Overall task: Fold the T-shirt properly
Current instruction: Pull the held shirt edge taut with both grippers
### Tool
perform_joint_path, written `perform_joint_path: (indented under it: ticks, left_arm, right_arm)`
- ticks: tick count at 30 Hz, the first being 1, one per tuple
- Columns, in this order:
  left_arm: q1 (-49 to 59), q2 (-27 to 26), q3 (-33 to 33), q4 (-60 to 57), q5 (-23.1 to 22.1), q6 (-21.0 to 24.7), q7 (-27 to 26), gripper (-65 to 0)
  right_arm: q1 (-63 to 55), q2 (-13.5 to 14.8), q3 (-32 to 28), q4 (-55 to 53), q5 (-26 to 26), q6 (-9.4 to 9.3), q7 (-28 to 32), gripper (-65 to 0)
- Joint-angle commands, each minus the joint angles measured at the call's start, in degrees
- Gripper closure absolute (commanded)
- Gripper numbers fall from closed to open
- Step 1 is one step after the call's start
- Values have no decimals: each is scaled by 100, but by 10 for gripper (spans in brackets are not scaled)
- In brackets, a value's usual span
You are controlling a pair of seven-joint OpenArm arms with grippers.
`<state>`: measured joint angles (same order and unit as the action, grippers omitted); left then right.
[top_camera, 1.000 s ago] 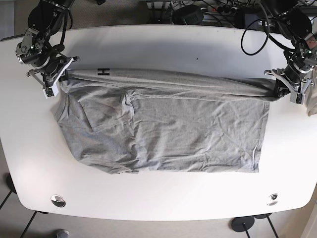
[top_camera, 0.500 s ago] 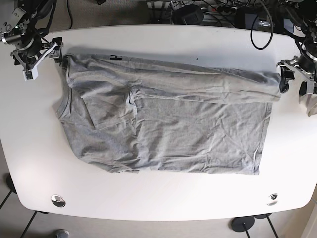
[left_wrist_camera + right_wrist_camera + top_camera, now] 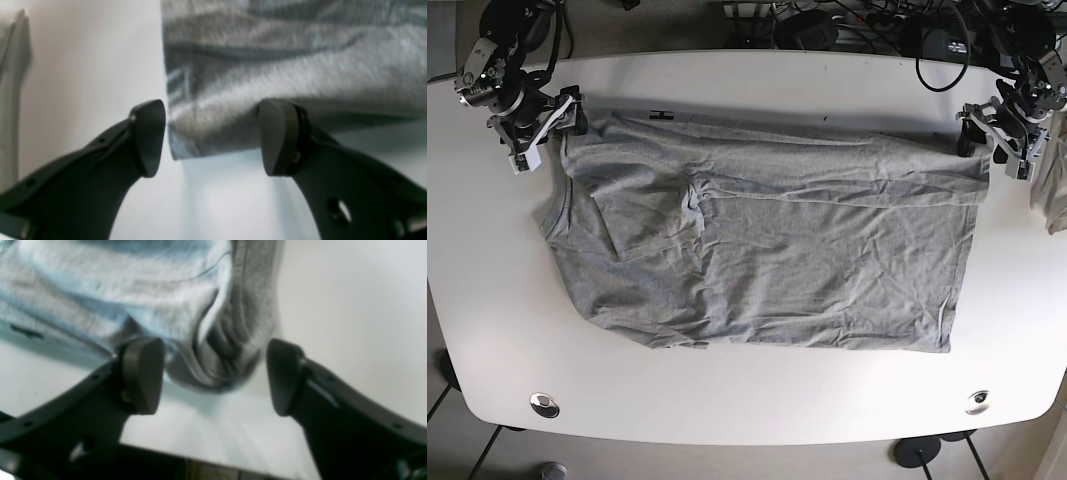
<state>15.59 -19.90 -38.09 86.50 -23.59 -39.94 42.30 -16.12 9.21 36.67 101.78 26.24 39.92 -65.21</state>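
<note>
A grey T-shirt [image 3: 757, 240] lies spread across the white table [image 3: 747, 390], its far part doubled over in a wrinkled band. My left gripper [image 3: 987, 140] is at the shirt's far right corner. In the left wrist view it [image 3: 213, 138] is open, with the shirt's corner [image 3: 267, 66] lying between the black fingers [image 3: 148, 136]. My right gripper [image 3: 552, 125] is at the far left corner. In the right wrist view it [image 3: 213, 373] is open, with a bunched fold of the shirt [image 3: 220, 356] between its fingers [image 3: 287, 373].
Another grey cloth [image 3: 1057, 200] hangs at the table's right edge, also visible in the left wrist view [image 3: 13, 66]. Cables [image 3: 857, 20] lie behind the far edge. Two round metal fittings [image 3: 544, 404] sit near the front edge.
Both arms have carried the shirt's upper band toward the far edge of the table. It now lies flatter and further back. Both grippers now show open.
</note>
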Motion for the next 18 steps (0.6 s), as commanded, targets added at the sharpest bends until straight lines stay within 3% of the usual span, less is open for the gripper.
perform_joint_path:
  ticks: [1,3,5,6,8,9,14,18]
  left_arm:
    - [-140,-124,-38,-224,-10,-6,-59,-344]
    - [-157,-133,-38,-531,-10,-6,-59,-268]
    - [-157,-168,-20,-751,8,-6,-50,-160]
    - [-131,-177,77,-777,113,-6,-15,-106]
    - [-34,-177,314,-663,614,-6,-15,-90]
    - [106,-151,261,-566,799,-6,-24,-89]
    - [880,263,-240,225,957,-6,-24,-89]
    - [1267,412,-328,489,966,-6,-15,-89]
  right_arm:
    - [16,94,39,-195,71,8,169,-400]
    - [25,94,57,-397,79,8,178,-365]
    - [8,94,57,-424,79,8,178,-265]
    - [-10,94,57,-424,79,8,161,-179]
    - [-28,94,48,-424,79,8,152,-49]
    - [-36,103,48,-424,79,8,152,-27]
    - [-274,542,74,-406,132,8,143,-24]
    - [-581,709,74,-415,141,8,108,-25]
